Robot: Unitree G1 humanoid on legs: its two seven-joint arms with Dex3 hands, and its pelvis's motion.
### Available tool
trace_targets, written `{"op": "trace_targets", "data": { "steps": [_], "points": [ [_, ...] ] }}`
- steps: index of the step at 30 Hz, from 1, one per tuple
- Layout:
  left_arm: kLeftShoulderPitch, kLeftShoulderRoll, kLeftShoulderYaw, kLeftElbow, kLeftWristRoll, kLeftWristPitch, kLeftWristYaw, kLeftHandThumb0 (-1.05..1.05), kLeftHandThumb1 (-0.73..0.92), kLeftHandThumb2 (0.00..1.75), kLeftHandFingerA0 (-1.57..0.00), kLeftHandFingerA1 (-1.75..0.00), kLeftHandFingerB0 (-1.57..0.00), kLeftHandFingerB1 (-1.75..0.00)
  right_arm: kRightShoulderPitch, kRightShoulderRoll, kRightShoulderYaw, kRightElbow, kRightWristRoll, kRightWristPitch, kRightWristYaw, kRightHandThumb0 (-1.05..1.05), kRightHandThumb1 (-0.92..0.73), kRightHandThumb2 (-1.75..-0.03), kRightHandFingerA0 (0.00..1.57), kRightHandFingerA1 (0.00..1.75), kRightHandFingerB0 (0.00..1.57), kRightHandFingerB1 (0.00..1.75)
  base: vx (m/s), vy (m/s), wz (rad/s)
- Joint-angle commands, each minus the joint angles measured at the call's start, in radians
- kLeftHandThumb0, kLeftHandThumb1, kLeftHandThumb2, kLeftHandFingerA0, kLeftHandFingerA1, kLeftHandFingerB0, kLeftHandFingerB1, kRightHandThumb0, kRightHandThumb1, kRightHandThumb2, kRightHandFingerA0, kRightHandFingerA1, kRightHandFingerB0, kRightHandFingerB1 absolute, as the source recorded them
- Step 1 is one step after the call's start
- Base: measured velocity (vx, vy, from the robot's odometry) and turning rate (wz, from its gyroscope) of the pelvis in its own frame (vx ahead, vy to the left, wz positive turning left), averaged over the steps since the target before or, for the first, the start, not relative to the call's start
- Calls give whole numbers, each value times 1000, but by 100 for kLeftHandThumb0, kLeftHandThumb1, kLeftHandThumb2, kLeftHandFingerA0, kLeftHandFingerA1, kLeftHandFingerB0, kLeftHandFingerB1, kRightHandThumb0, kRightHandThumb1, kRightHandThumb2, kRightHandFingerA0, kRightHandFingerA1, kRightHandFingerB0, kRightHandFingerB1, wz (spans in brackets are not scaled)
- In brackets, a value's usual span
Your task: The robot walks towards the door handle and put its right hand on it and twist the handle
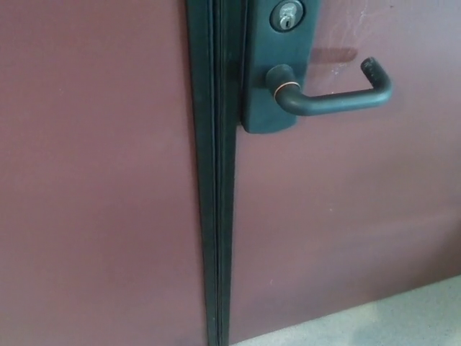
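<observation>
Jutting rightward — door handle (335,99), untouched

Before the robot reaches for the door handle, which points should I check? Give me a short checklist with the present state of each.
1. Door handle fully in view: ok, whole lever visible, roughly level.
2. Nothing blocking the lever: ok, no object on or before it.
3. Right hand in view for guiding the reach: not ok, no hand shows.
4. Left hand out of the way: cannot tell, it is not in view.
5. Lock state at the keyhole: cannot tell, no key inside.
6. Door closed against the dark seam: ok, no gap visible.
</observation>
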Motion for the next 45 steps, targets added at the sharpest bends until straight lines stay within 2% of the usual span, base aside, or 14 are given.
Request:
{"op": "trace_targets", "data": {
  "steps": [1, 9, 13, 14, 16, 24, 26, 30, 32, 33, 34, 35, 37, 45],
  "points": [
    [30, 4, 1, 4, 17, -17, 4, -47, 53, 81, -57, -59, -35, -48, 199, -65, -195, -539, 228, -22, 86, -40, -58, -58, 50, 41, 43, 37, 0, 0, 0],
    [17, -2, -4, 6, 23, -9, 20, -47, 53, 81, -59, -60, -37, -49, 113, -262, -332, -1097, 417, 74, 224, -77, -57, -59, 47, 50, 44, 36, 0, 0, 0],
    [17, -2, -3, 6, 23, -8, 19, -47, 53, 81, -59, -60, -37, -49, 107, -270, -339, -1132, 425, 105, 233, -77, -57, -59, 47, 50, 44, 36, 0, 0, 0],
    [7, 0, 0, 5, 19, -5, 15, -45, 53, 83, -56, -59, -35, -49, 37, -314, -315, -1152, 429, 141, 251, -80, -43, -85, 43, 54, 35, 43, 0, 0, 0],
    [-9, 2, 7, 2, 13, 1, 10, -46, 53, 83, -57, -59, -37, -50, -92, -399, -271, -1196, 439, 214, 284, -79, -53, -58, 47, 45, 41, 33, 0, 0, 0],
    [-21, 0, 3, 4, 20, 0, 20, -46, 53, 83, -58, -60, -38, -50, -356, -622, -177, -1329, 504, 471, 359, -58, -39, -79, 36, 54, 22, 43, 0, 0, 0],
    [-47, -1, 9, 4, 14, 7, 15, -39, 65, 60, -64, -48, -44, -38, -492, -655, -108, -1289, 500, 510, 389, -58, -40, -77, 35, 52, 21, 42, 0, 0, 0],
    [-33, -3, 15, 1, 6, -2, 4, -39, 65, 59, -63, -48, -44, -37, -679, -658, 25, -1232, 470, 558, 463, -57, -40, -80, 37, 53, 19, 41, 0, 0, 0],
    [-38, -5, 12, 1, 10, -1, 6, -45, 53, 82, -57, -58, -38, -49, -758, -651, 87, -1214, 447, 583, 494, -60, -51, -56, 38, 38, 30, 31, 0, 0, 0],
    [-39, -4, 10, 2, 12, -2, 7, -39, 63, 59, -63, -46, -43, -37, -797, -649, 121, -1209, 439, 605, 513, -61, -50, -58, 37, 39, 28, 32, 0, 0, 0],
    [-40, -3, 12, 0, 11, -2, 5, -45, 53, 82, -57, -58, -38, -49, -871, -642, 187, -1195, 417, 644, 558, -59, -51, -56, 39, 39, 29, 31, 0, 0, 0],
    [-37, -4, 12, 0, 10, -4, 6, -39, 63, 59, -64, -48, -43, -37, -908, -641, 222, -1187, 409, 671, 587, -59, -51, -56, 39, 39, 29, 31, 0, 0, 0],
    [-29, -4, 13, -1, 8, -6, 4, -39, 63, 59, -64, -48, -43, -37, -948, -642, 263, -1179, 404, 706, 620, -59, -51, -56, 40, 39, 30, 32, 0, 0, 0],
    [-26, 3, 10, 3, 14, -3, 7, -46, 53, 82, -57, -58, -38, -49, -1154, -587, 504, -1069, 301, 828, 784, -57, -39, -80, 39, 53, 25, 44, 0, 0, 0]
  ]
}}
